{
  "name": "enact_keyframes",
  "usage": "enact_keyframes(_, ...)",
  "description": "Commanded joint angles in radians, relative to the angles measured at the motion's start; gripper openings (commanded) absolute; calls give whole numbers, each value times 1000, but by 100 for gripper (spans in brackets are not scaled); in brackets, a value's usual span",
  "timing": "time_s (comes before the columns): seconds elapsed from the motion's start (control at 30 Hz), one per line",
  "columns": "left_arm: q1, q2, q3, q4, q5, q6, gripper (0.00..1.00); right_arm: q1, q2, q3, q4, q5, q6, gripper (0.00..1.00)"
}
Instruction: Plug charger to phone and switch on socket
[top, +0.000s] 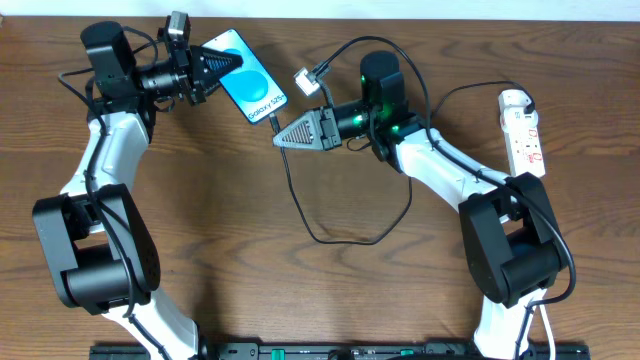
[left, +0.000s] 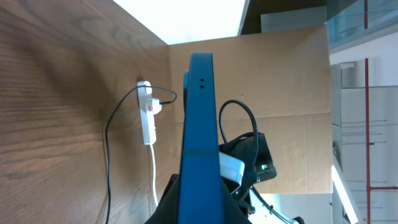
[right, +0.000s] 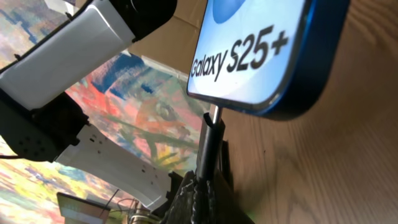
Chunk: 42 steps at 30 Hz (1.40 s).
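- Brown wooden table (top: 330, 300) fills the overhead view; plain cardboard (left: 280, 74) stands behind it in the left wrist view.
- Phone (top: 250, 85): toward the far side, left of centre, blue screen up, reading "Galaxy S25+"; whether its lower end rests on the wood cannot be told.
- Left gripper (top: 228, 66): clamped on the phone's far end, bracing it.
- Charger (top: 340, 240): a thin black cable looping across the middle of the table; its plug tip (right: 211, 121) meets the phone's bottom edge at the port; how deep it sits cannot be told.
- Right gripper (top: 284, 134): closed on the plug body, just beside the phone's bottom edge.
- Socket (top: 524, 128): a white power strip lying well apart at the far right; a plug with a black cable sits in it; its switch position is too small to read.
- Step in hand, as a judgement: seating the plug; line the tip up with the phone's long axis and push straight along it against the left grip; avoid twisting, since a tilted tip could jam or lever the phone; let go only once the tip is fully in; the right arm, nearer the strip, suits the switch.
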Motion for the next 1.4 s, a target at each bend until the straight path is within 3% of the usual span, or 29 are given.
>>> enact_keyframes(0.0, -12, -23, 16, 5, 78, 32, 7, -21, -8, 9, 29, 60, 11, 1)
enact_keyframes(1.37, -12, -23, 15, -4, 79, 31, 7, -51, -8, 9, 80, -50, 14, 1)
